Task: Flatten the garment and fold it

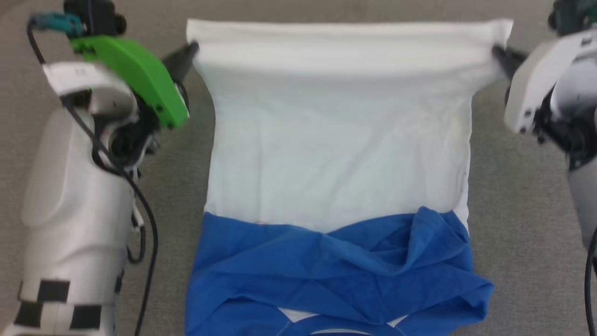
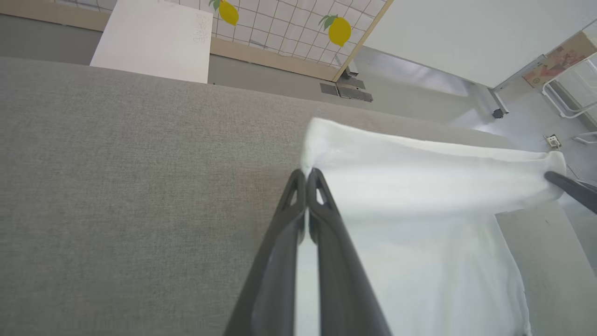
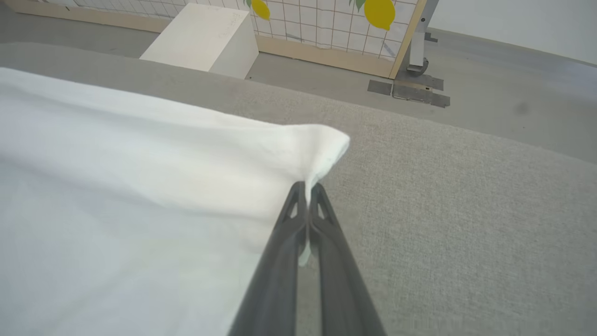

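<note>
The garment (image 1: 338, 149) lies on the grey table, its white body toward the far side and its crumpled blue shoulder part (image 1: 336, 275) nearest me. Its far white hem is lifted into a taut band between both grippers. My left gripper (image 1: 192, 49) is shut on the hem's far left corner (image 2: 313, 140); its fingertips (image 2: 305, 173) pinch the cloth. My right gripper (image 1: 498, 52) is shut on the far right corner (image 3: 326, 144), fingers (image 3: 322, 219) pressed together with white fabric between them. In the left wrist view the right gripper's tip (image 2: 555, 179) holds the other end.
Grey cloth-covered table (image 1: 177, 186) runs bare on both sides of the garment. Beyond its far edge are a white box (image 3: 205, 39), a lemon-patterned grid panel (image 2: 298, 28) and grey floor (image 3: 489, 79).
</note>
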Controlling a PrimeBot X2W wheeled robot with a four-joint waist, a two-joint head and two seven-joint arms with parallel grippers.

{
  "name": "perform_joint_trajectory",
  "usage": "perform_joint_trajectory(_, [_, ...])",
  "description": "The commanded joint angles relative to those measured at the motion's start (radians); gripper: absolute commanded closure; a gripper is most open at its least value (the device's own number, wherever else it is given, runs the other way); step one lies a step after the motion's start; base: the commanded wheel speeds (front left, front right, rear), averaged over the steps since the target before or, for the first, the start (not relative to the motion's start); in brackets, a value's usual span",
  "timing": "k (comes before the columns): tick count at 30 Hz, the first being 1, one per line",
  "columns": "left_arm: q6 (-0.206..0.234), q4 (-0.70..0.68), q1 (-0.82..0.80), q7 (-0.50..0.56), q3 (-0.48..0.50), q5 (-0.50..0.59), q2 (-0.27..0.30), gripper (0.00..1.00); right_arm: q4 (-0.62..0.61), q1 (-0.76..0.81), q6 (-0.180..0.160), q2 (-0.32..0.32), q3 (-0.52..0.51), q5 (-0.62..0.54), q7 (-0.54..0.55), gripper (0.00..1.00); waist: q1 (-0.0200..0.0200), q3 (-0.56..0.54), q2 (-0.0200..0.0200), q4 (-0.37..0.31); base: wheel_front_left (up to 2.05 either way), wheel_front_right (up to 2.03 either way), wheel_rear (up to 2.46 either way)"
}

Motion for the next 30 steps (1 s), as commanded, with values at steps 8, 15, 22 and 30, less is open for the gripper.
perform_joint_trajectory(8, [0.002,-0.202,0.314,-0.017,-0.010,-0.038,0.020,1.00,-0.158,0.327,-0.002,-0.014,-0.069,0.055,0.010,1.00,0.0001,-0.276,0.0000,0.031,0.00,0.00,0.00])
perform_joint_trajectory(15, [0.058,-0.339,0.586,-0.042,0.020,-0.074,0.011,1.00,-0.312,0.586,-0.002,0.050,-0.173,0.056,0.051,1.00,0.0001,-0.337,0.0000,0.036,0.00,0.00,0.00])
perform_joint_trajectory(22, [0.093,-0.419,0.798,-0.094,0.056,-0.117,-0.023,1.00,-0.452,0.788,-0.002,0.123,-0.277,0.029,0.104,1.00,0.0001,-0.374,0.0000,0.046,0.00,0.00,0.00])
perform_joint_trajectory(30, [0.129,-0.473,0.960,-0.116,0.078,-0.140,-0.042,1.00,-0.557,0.967,-0.002,0.194,-0.341,0.005,0.175,1.00,0.0001,-0.399,0.0000,0.051,0.00,0.00,0.00])
